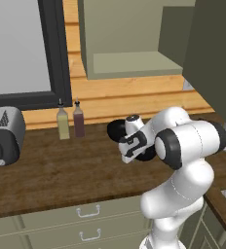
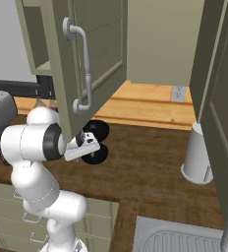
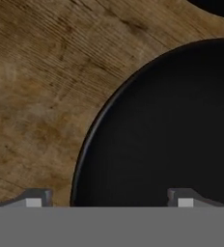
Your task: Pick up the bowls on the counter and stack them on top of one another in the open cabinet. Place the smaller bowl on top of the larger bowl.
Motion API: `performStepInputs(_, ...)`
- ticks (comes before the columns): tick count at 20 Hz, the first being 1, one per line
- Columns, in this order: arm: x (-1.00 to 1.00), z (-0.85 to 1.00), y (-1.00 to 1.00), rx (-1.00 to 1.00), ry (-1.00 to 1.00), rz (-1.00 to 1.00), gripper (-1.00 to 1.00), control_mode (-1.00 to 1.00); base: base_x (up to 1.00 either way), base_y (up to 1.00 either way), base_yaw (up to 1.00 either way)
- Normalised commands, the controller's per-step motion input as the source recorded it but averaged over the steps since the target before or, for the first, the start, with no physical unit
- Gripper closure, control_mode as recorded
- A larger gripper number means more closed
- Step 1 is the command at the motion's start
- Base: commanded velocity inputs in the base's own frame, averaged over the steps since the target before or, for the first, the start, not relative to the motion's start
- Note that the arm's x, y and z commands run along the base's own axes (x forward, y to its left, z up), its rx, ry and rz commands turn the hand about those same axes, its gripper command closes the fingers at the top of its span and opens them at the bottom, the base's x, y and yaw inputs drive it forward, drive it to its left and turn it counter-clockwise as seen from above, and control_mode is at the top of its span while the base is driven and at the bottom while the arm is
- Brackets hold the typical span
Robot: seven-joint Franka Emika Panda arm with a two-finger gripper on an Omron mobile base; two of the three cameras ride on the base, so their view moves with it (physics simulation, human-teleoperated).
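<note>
Two black bowls sit on the counter [image 1: 61,170], touching or nearly so, right of the two bottles [image 1: 70,119] and below the open cabinet [image 1: 129,65], whose shelf is bare. Which bowl is larger cannot be told from here. The nearer bowl [image 3: 167,135] lies directly beneath the gripper [image 3: 109,202], whose fingers stand wide apart, one outside the rim and one over the hollow. To grasp well, the hand should drop straight down so the rim passes between the fingers, then pinch the wall firmly, keeping clear of the farther bowl [image 2: 97,129].
</note>
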Motion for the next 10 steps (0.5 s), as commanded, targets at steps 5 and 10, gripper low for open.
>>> performStepInputs(5, 0.0, -0.04, 0.0, 0.0, 0.0, 0.0, 1.0, -1.0, 0.0, 0.0, 0.0)
performStepInputs(10, 0.0, 0.0, 0.0, 0.0, 0.0, 0.04, 1.0, -1.0, 0.0, 0.0, 0.0)
